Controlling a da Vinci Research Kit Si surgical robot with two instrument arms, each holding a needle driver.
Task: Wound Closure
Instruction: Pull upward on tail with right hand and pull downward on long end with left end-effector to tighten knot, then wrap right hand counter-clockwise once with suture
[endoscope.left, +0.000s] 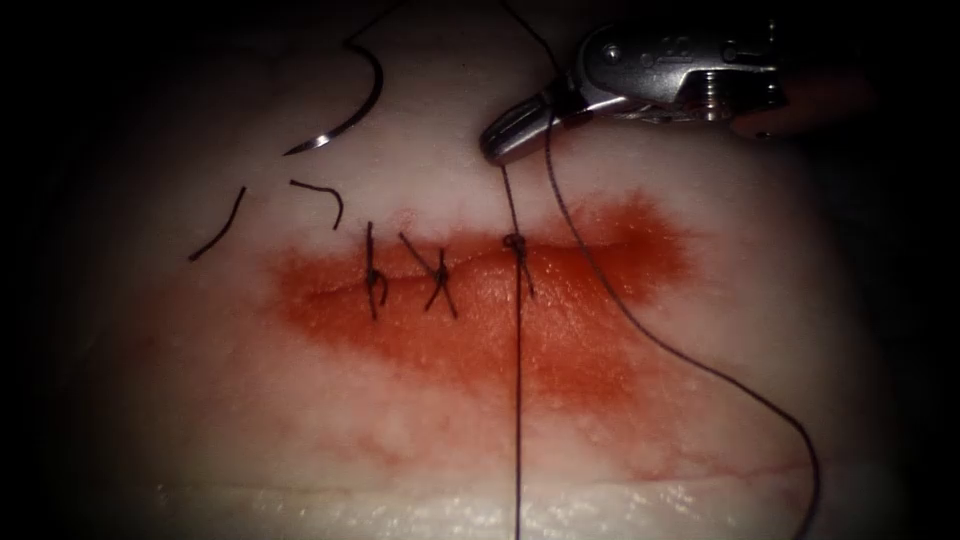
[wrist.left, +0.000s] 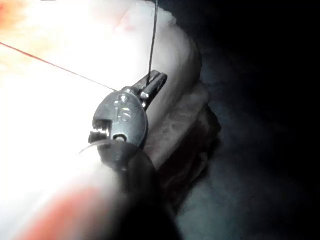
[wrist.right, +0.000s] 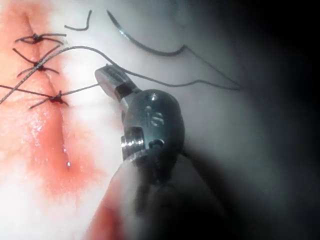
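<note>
The curved steel needle (endoscope.left: 350, 105) lay free on the pale pork-belly tissue (endoscope.left: 250, 400), behind the cut (endoscope.left: 480, 285) and to its left. Two short cut ends of dark thread (endoscope.left: 217, 225) lay just before it. The right gripper (endoscope.left: 515, 130) held the long dark thread (endoscope.left: 518, 400) behind the rightmost knot (endoscope.left: 516, 242), while the left gripper (wrist.left: 152, 85) held thread at the tissue's edge.

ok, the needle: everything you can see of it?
The needle is a thin, dark metal half-curve, lying free on pale tissue up and left of the cut, held by neither tool and not in the tissue. Its sharp tip points down-left; thread leaves its other end. Two cut ends of thread lie just below it, apart from it. It also shows in the right wrist view, beyond the right tool.
</note>
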